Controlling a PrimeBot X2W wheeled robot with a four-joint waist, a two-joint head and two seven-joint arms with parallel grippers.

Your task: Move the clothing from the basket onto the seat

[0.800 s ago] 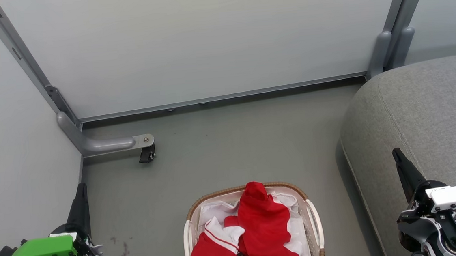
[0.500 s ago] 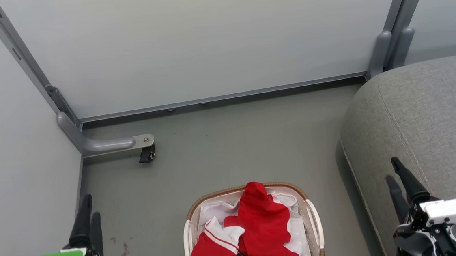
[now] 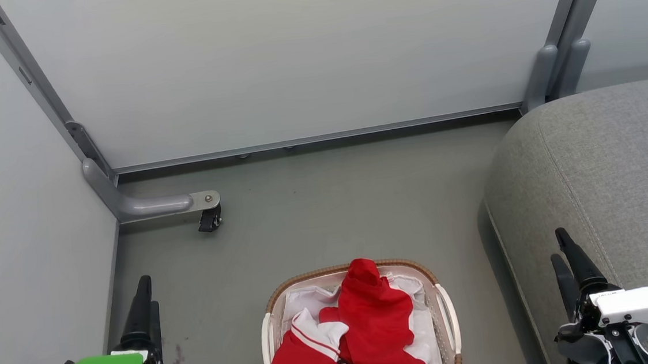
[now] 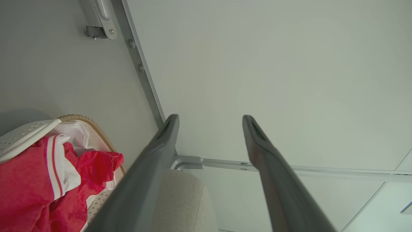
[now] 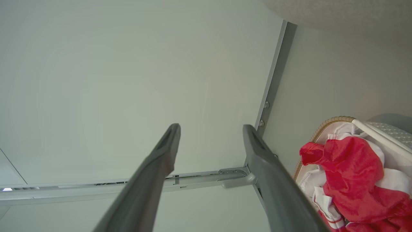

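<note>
The clothing [image 3: 370, 329] is a heap of bright red fabric, one piece with white striped panels, lying in the basket [image 3: 331, 273] at the bottom middle of the head view. The grey seat [image 3: 606, 171] rises to the right of the basket. My left gripper [image 3: 149, 291] hangs open over the floor left of the basket, with nothing between its fingers. My right gripper [image 3: 557, 244] is open and empty above the seat's front edge. The left wrist view shows its gripper [image 4: 210, 116], the clothing [image 4: 25, 187], basket [image 4: 93, 129] and seat [image 4: 183, 199]. The right wrist view shows its gripper [image 5: 211, 126], clothing [image 5: 354, 174] and basket [image 5: 325, 124].
Pale partition panels [image 3: 291, 63] close off the back and left. A metal foot with a black caster [image 3: 209, 217] juts onto the grey floor [image 3: 331, 204] at the left. A small dark stain [image 3: 176, 352] marks the floor near my left gripper.
My left gripper has shifted right, towards the basket, and lower in the head view. My right gripper has dropped slightly and opened, so both fingers show. The clothing has not moved.
</note>
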